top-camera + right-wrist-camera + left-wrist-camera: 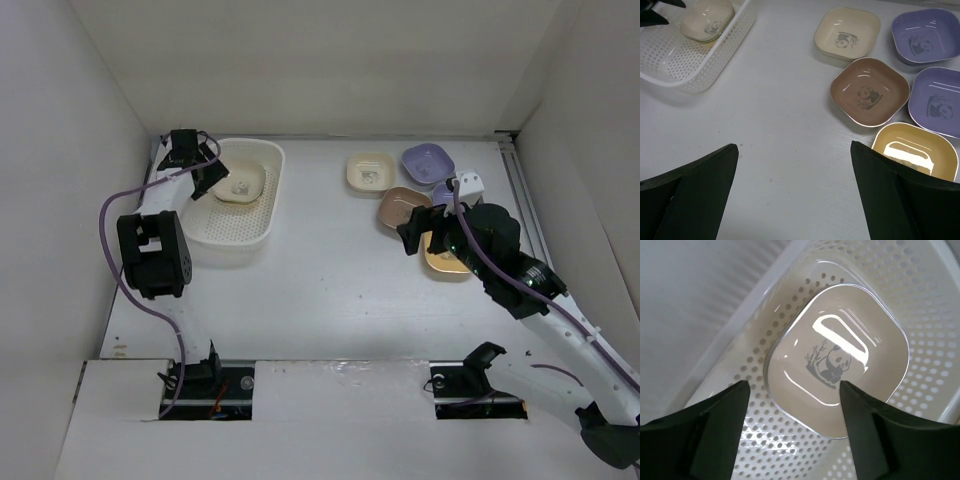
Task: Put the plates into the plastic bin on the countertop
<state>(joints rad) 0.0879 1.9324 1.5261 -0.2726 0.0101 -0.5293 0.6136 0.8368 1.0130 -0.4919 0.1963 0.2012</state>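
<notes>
The white plastic bin [236, 222] stands at the back left of the countertop [330, 270]. A stack of plates lies in it, a beige one [240, 183] with a panda print [832, 362] on top. My left gripper [207, 168] hangs open and empty over the bin's left end [794, 386], just above that plate. A cream plate [371, 172], a lavender plate [429, 160], a brown plate [403, 208] and a yellow-orange plate [447, 264] lie at the back right. A second lavender plate [937, 102] is partly hidden by the arm. My right gripper [418, 232] is open and empty [794, 146] above bare countertop, left of the yellow-orange plate [915, 150].
White walls close in the left, back and right. The bin's mesh wall [695, 75] and the beige plate [707, 21] show at the far left of the right wrist view. A purple cable [108, 215] loops off the left arm.
</notes>
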